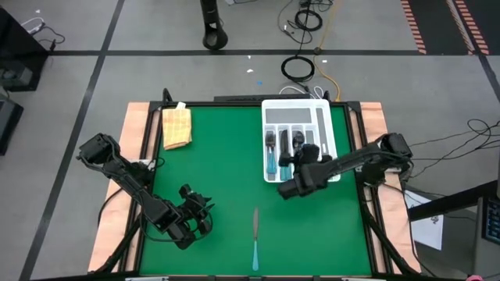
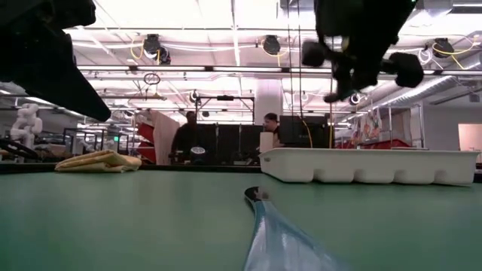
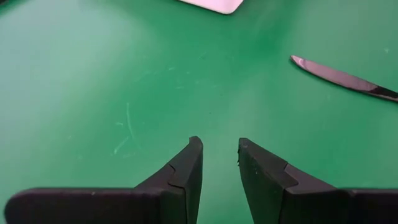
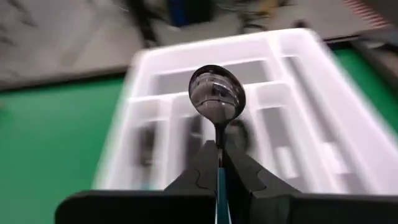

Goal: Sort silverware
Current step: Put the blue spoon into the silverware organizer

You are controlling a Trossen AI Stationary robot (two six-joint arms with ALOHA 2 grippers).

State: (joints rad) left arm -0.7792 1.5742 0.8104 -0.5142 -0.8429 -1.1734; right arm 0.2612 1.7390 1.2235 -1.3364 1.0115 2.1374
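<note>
My right gripper [image 4: 219, 148] is shut on a spoon [image 4: 216, 93] and hovers over the near end of the white tray [image 1: 328, 117]. The spoon's bowl sticks out ahead of the fingers toward the tray. Several pieces of silverware [image 1: 272, 152] lie in the tray's compartments. A knife [image 1: 255, 238] with a light-blue handle lies flat on the green mat near the front edge, its blade [image 3: 342, 78] showing in the left wrist view. My left gripper [image 3: 220, 148] stands open above bare mat at the front left, to the left of the knife, with nothing between its fingers. My right gripper pinches the spoon between its two fingers where the dark neck [image 4: 219, 134] meets the blue handle [image 4: 219, 186]. The handle runs back along the fingers. The spoon is lifted clear and points forward over the tray, bowl foremost.
A folded yellow cloth [image 1: 176, 125] lies at the mat's far left corner. Wooden boards [image 1: 133, 156] edge the mat on both sides. Open green mat [image 1: 219, 172] lies between the left arm, the cloth and the tray.
</note>
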